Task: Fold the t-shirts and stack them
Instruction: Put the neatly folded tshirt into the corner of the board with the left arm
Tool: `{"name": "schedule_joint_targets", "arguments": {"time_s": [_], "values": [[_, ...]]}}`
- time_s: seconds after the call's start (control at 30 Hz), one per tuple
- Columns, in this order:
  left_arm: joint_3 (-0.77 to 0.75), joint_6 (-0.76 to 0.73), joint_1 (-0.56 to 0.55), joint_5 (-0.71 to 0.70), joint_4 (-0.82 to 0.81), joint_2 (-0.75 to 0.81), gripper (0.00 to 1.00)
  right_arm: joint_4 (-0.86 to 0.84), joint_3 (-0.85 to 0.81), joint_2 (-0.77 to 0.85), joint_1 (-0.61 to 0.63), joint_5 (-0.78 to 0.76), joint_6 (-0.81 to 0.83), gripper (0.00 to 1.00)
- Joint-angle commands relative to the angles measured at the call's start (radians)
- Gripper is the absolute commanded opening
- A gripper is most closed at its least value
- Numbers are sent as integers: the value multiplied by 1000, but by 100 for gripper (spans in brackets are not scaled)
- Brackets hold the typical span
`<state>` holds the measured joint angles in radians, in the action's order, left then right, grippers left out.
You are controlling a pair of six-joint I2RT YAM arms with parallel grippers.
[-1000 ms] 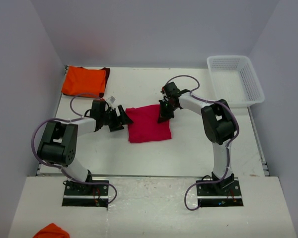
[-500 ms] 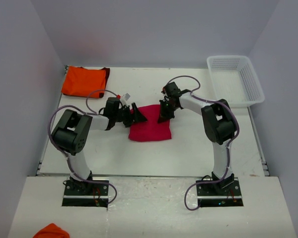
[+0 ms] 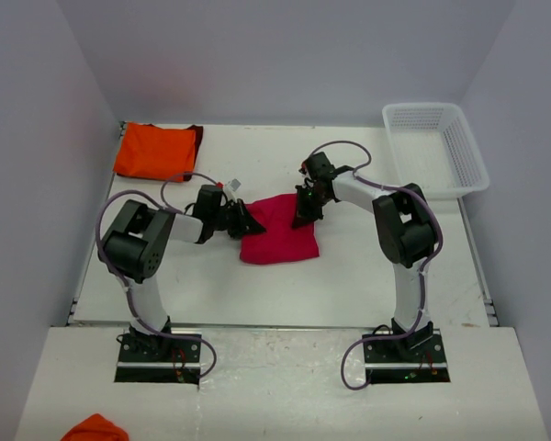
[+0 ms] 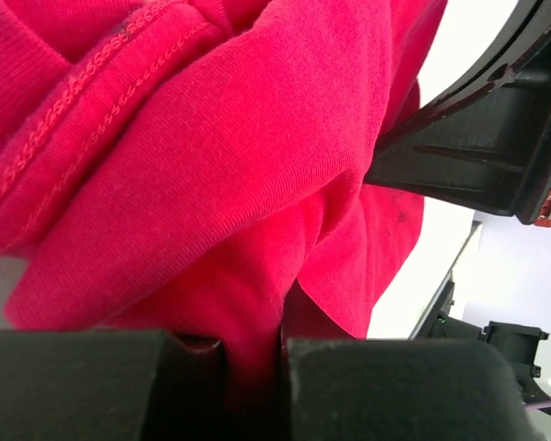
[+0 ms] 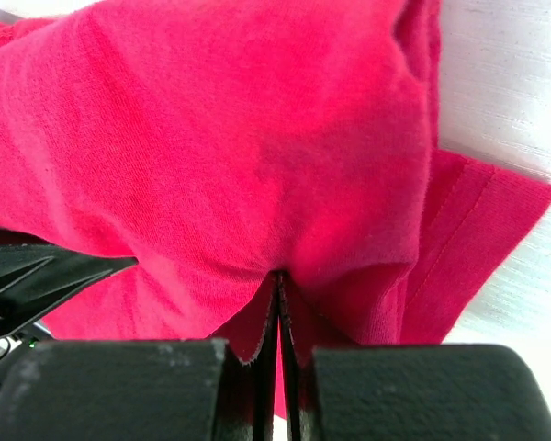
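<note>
The left gripper (image 3: 250, 220) is clamped on the left edge of the crimson-pink t-shirt (image 3: 280, 243), with a fold of cloth squeezed between its black fingers (image 4: 92, 386). The right gripper (image 3: 299, 217) pinches the shirt's far right edge in the same way. The shirt lies bunched in the middle of the white table (image 3: 367, 276). It is plain knit, with a stitched hem showing. The orange t-shirt (image 3: 154, 150), folded flat with a dark maroon edge, lies in the far left corner, well apart.
</note>
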<state>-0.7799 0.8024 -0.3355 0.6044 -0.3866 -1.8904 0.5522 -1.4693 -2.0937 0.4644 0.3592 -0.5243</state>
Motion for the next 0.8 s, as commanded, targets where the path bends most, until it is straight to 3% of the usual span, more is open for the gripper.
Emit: {"name": "schedule_joint_targets", "arguments": {"time_s": [0.0,0.17,0.4,0.53,0.57,0.67,0.77], "values": [[24,-117,19,-130,308,-9,0,-14,7,-6,3,11,-8,0],[-51,-202,43,-277,513,68,0,-14,7,-2,3,0,1,0],[-295,-339,38,-445,713,97,0,-67,27,75,11,-23,75,0],[-381,-373,39,-466,747,83,0,-118,56,190,37,-46,106,30],[-413,-391,39,-474,750,77,0,-118,61,214,43,-61,110,42],[-487,-433,39,-520,788,76,0,-109,82,325,71,-106,99,54],[-556,-480,41,-569,816,83,0,-65,98,434,120,-164,99,57]]}}
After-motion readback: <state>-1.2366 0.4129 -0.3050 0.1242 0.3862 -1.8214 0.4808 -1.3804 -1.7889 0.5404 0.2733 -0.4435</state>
